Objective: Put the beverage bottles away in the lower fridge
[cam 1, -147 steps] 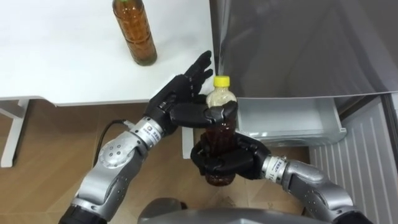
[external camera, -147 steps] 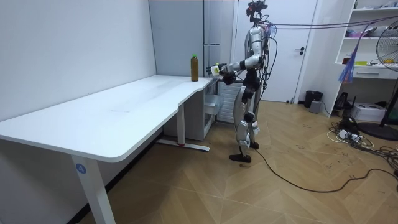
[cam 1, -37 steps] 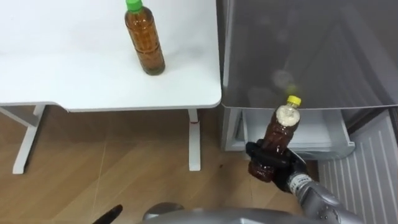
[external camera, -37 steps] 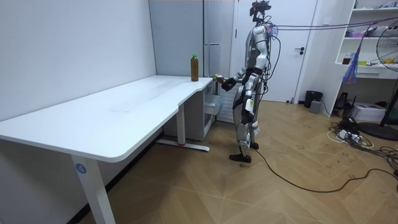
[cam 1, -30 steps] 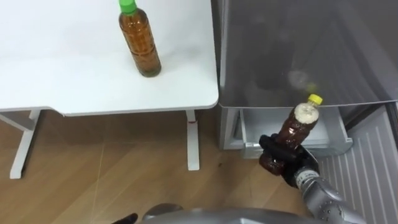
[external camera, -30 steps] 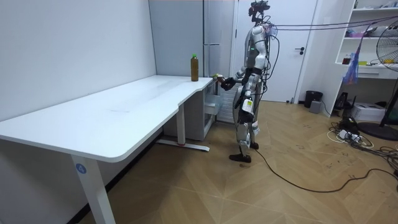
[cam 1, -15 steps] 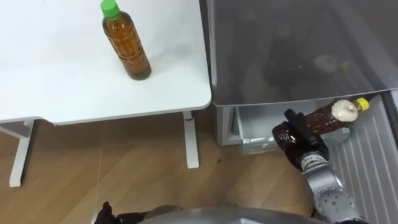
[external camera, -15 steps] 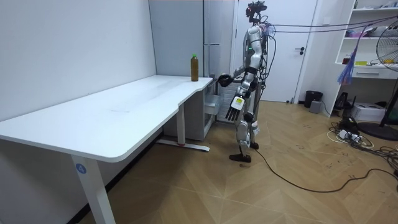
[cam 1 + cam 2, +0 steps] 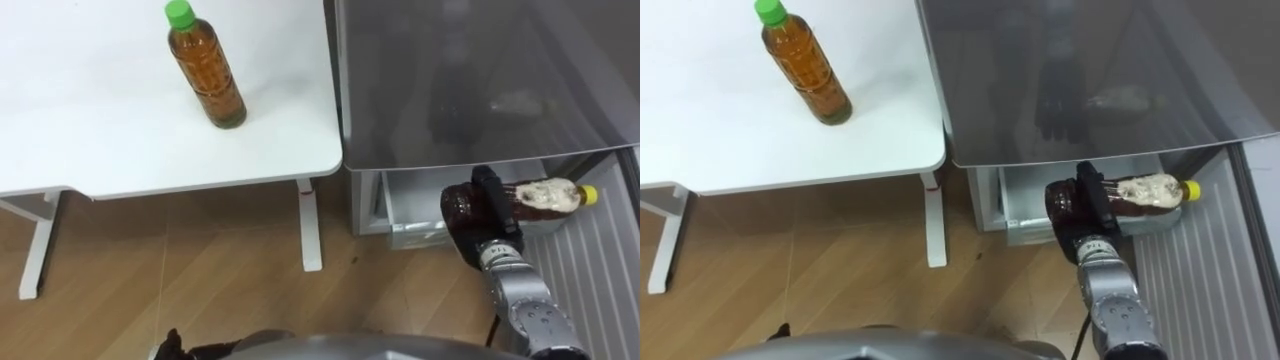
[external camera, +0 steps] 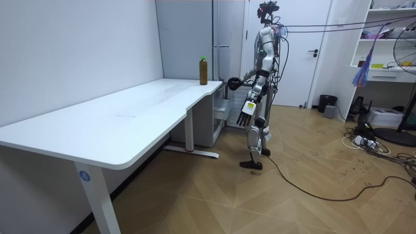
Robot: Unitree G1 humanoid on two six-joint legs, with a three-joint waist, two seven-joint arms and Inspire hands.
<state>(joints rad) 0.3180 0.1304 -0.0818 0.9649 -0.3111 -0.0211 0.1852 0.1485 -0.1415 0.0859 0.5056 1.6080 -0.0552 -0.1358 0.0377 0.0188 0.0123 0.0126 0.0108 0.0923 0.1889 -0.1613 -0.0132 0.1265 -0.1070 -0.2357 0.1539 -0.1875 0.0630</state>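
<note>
**Brown bottle (image 9: 540, 196) at the lower drawer (image 9: 415, 205): not yet placed**

Left eye view: the right robot hand (image 9: 478, 222) is curled round the brown bottle's base end. The bottle lies nearly level, yellow cap (image 9: 590, 194) to the robot's right, over the open lower drawer under the grey fridge (image 9: 470, 80). The green-capped bottle (image 9: 205, 70) stands upright on the white counter (image 9: 100, 120), well apart and untouched.

Room view: the robot stands at the fridge by the counter's end with its right arm forward. The left robot hand (image 10: 244, 117) hangs beside the thigh, fingers straight, holding nothing.

Right eye view: the bottle sits at the drawer mouth; whether it rests on anything cannot be told.

Recommendation: keep the bottle level, clear the fridge's overhanging edge and the drawer's front rim, and lower it fully inside. Release only once it is supported, as a round bottle may roll.
</note>
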